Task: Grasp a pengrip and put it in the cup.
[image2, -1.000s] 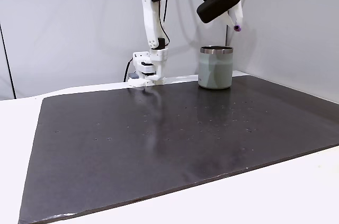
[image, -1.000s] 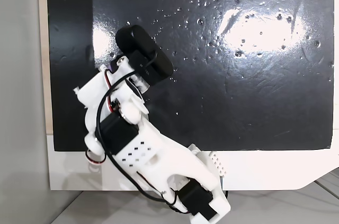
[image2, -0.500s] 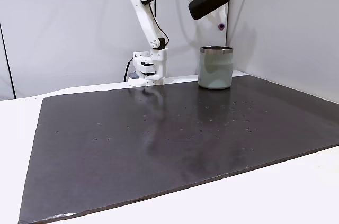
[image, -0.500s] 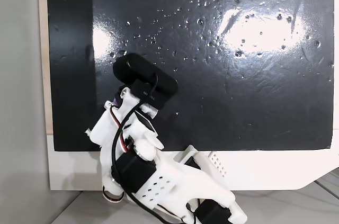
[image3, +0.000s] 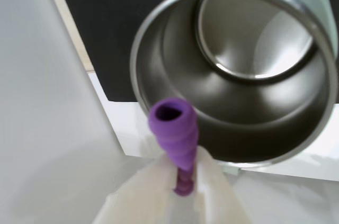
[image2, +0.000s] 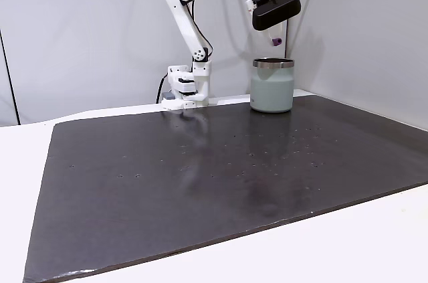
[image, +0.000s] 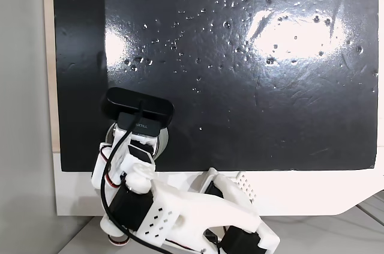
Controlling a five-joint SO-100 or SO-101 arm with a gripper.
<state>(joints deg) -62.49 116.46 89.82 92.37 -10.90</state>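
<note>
Pale grey walls stand behind a white worktop point(image2: 374, 243) covered by a glossy black mat point(image2: 221, 169) speckled with small bright spots. Above the far right part of that mat, the small purple ribbed soft pengrip point(image3: 174, 126) is pinched between the white fingers point(image3: 212, 181) of the gripper point(image3: 183, 181); in the wrist view its open hollow end points toward the camera, and the jaws are clamped on its lower end. In the side-on fixed view the pengrip point(image2: 275, 41) hangs in the air just above the rim of the round stainless-steel cup point(image2: 272, 86) with a pale grey-green outer wall, not touching it. The wrist view shows the cup point(image3: 233, 70) from above, its shiny inner wall and bottom bare, with the pengrip's tip overlapping the near edge of the rim. In the top-down fixed view only a sliver of the cup's rim point(image: 162, 143) shows beside the black camera block point(image: 138, 105) riding on the wrist. The white jointed arm point(image2: 194, 2) reaches up from its base point(image2: 187, 89) at the back edge of the mat and bends over toward the cup.
</note>
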